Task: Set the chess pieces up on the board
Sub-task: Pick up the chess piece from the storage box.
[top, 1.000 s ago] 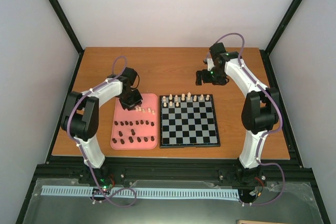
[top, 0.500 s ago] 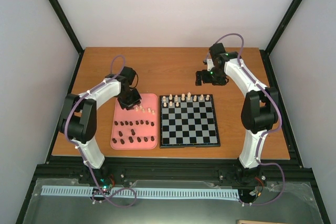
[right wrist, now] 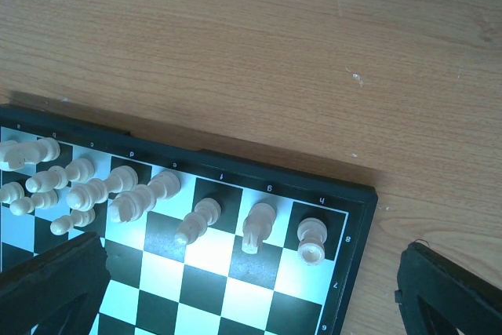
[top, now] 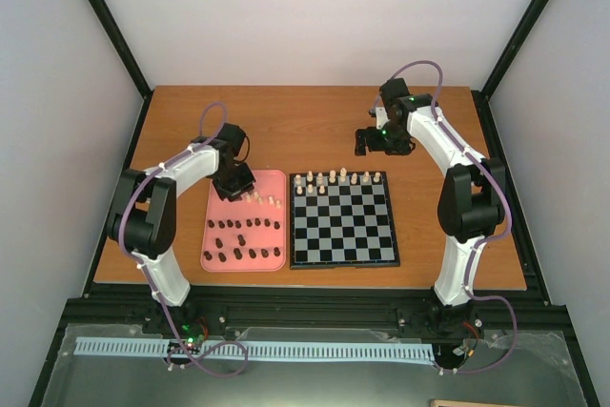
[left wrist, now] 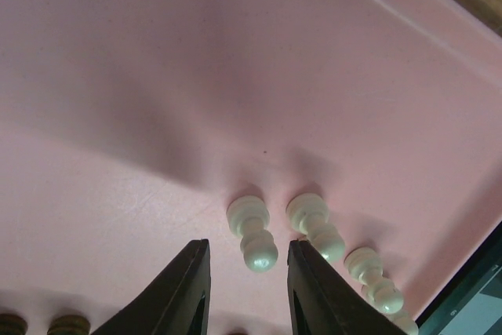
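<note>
The board (top: 348,235) lies at the table's centre with cream chess pieces (top: 338,178) along its far rows. More cream pawns (top: 262,200) stand at the far right of the pink tray (top: 217,202), and dark pieces (top: 243,240) fill its near half. My left gripper (top: 237,184) is low over the tray, open narrowly. In the left wrist view one cream pawn (left wrist: 252,234) stands between its fingers (left wrist: 184,288) with a gap on each side. My right gripper (top: 376,140) hangs wide open above the board's far right corner, holding nothing.
A second cream pawn (left wrist: 315,223) and a third one (left wrist: 375,278) stand just right of the left gripper's right finger. In the right wrist view a rook (right wrist: 312,239), a knight (right wrist: 257,227) and a bishop (right wrist: 198,221) stand on the board's corner squares, with bare wood beyond.
The left gripper has edged slightly over the tray's far end, its jaws at the same narrow width. The right arm has not moved.
</note>
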Robot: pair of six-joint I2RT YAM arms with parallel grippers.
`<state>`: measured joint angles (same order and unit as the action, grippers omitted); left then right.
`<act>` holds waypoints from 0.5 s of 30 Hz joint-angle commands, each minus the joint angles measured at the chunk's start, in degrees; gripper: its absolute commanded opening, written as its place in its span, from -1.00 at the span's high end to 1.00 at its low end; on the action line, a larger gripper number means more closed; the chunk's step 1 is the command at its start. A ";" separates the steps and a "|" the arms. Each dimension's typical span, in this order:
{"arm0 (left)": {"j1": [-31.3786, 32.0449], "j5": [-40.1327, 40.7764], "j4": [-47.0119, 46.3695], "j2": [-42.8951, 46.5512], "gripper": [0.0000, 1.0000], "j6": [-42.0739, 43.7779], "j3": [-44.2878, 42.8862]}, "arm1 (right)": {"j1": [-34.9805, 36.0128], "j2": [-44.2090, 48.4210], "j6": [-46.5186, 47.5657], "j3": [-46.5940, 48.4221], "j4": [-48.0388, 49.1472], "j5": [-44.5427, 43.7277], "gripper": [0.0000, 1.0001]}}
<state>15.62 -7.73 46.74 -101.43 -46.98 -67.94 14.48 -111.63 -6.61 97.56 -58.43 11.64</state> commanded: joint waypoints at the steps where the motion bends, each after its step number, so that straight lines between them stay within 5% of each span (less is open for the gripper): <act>1: -0.85 0.45 -1.75 -1.54 0.38 -0.98 -0.59 | -0.35 -0.16 0.53 1.01 -0.23 0.58 -1.00; 15: -0.81 0.26 -1.82 -3.35 0.57 -0.42 -1.89 | -0.42 -0.33 0.63 1.01 -0.27 0.49 -1.00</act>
<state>15.40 -7.75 44.88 -104.57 -47.05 -67.99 14.48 -111.66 -6.59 97.56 -58.43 11.62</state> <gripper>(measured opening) 0.233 0.999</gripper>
